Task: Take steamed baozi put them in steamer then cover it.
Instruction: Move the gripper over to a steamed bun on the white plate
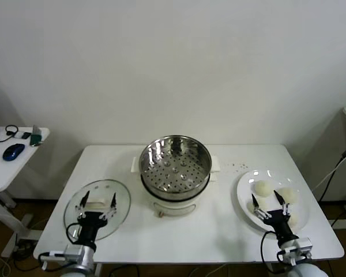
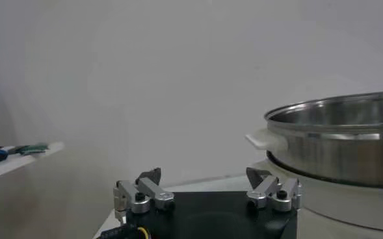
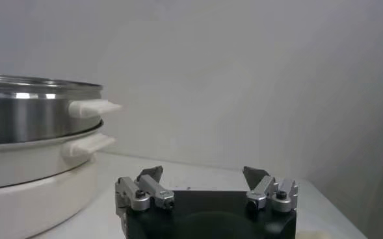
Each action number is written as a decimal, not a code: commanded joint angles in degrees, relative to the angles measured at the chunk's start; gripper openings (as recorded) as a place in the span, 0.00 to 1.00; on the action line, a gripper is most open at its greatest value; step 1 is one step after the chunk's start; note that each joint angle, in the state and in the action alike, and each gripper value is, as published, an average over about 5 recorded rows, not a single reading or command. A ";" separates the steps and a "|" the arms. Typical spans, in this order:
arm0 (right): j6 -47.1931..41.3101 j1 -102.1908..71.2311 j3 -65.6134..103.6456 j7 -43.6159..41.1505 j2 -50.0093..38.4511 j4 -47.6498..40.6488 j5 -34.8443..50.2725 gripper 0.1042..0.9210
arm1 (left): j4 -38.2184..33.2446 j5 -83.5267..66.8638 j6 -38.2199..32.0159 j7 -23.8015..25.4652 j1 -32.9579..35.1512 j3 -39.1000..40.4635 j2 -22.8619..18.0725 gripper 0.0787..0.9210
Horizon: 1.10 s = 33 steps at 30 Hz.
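Observation:
The steamer (image 1: 175, 167) stands uncovered at the table's middle, its perforated tray bare; its shiny wall shows in the left wrist view (image 2: 347, 146) and the right wrist view (image 3: 28, 110). Several cream-white baozi (image 1: 261, 188) lie on a white plate (image 1: 245, 179) at the right. The glass cover (image 1: 123, 203) with a white bar handle lies flat on the table at the left. My left gripper (image 1: 96, 202) is open and empty, well above the cover. My right gripper (image 1: 269, 202) is open and empty, over the near baozi. Both show open in the wrist views (image 2: 204, 174) (image 3: 203, 173).
A white side table (image 1: 11, 156) with a mouse and small items stands at the far left. A white wall rises behind the table. Cables hang at the right beside the table's edge (image 1: 328, 231).

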 commanded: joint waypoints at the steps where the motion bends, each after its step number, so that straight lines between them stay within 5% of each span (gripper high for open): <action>1: -1.28 1.68 0.41 -1.31 -1.36 -0.15 -1.72 0.88 | -0.26 0.32 0.20 -0.19 -0.07 0.17 0.16 0.88; 9: -15.25 8.56 -0.87 -19.07 -24.25 -3.03 -8.89 0.88 | -1.99 -3.37 1.64 -0.68 1.20 1.16 1.52 0.88; 17: -15.47 19.95 -8.77 -41.24 -42.29 -12.15 -13.09 0.88 | -1.73 -3.35 0.91 -0.63 1.46 1.43 2.64 0.88; 24: -14.28 41.42 -29.72 -52.62 -46.80 -19.30 -19.22 0.88 | -1.25 -3.80 0.96 -0.74 0.79 1.57 3.48 0.88; 33: -9.63 73.03 -62.56 -57.25 -38.85 -34.16 -25.29 0.88 | -1.06 -3.82 2.04 -0.87 -0.61 1.77 4.01 0.88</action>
